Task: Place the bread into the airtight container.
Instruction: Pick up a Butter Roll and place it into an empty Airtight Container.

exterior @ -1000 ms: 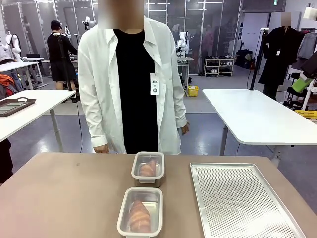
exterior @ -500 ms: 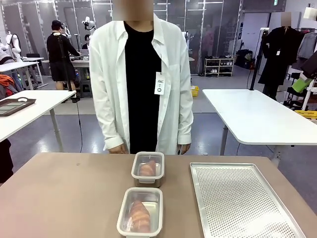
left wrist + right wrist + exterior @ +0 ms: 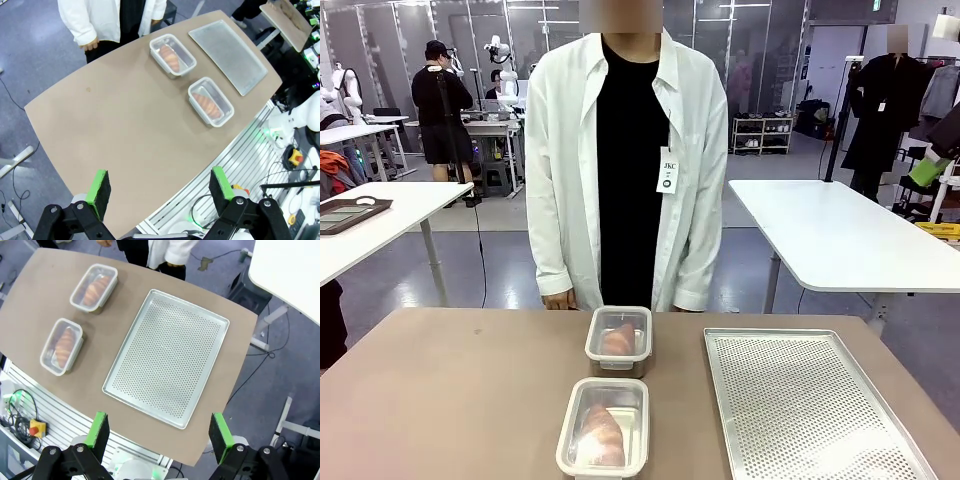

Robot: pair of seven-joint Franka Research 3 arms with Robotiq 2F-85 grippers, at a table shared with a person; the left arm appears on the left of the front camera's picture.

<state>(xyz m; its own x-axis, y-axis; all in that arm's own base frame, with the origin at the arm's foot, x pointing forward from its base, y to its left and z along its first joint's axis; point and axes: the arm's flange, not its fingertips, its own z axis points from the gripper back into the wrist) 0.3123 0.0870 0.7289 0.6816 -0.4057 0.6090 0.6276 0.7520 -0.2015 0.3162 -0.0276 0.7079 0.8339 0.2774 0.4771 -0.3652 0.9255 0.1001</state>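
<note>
Two clear airtight containers stand in a row on the brown table, each with a bread roll inside. The far container point(image 3: 619, 339) point(image 3: 172, 54) point(image 3: 94, 287) holds one bread point(image 3: 618, 340); the near container point(image 3: 604, 427) point(image 3: 210, 100) point(image 3: 62, 345) holds another bread point(image 3: 603, 433). High above the table my left gripper point(image 3: 159, 186) hangs open with nothing between its green pads. My right gripper point(image 3: 158, 430) is open too, above the table's edge by the tray, and holds nothing.
A perforated metal tray point(image 3: 805, 400) point(image 3: 170, 355) lies bare on the table's right part. A person in a white shirt point(image 3: 625, 170) stands at the far edge, hands down by the table. The left half of the table point(image 3: 440, 390) is bare.
The person has stepped to the right along the far edge. Containers, tray and bread have not moved.
</note>
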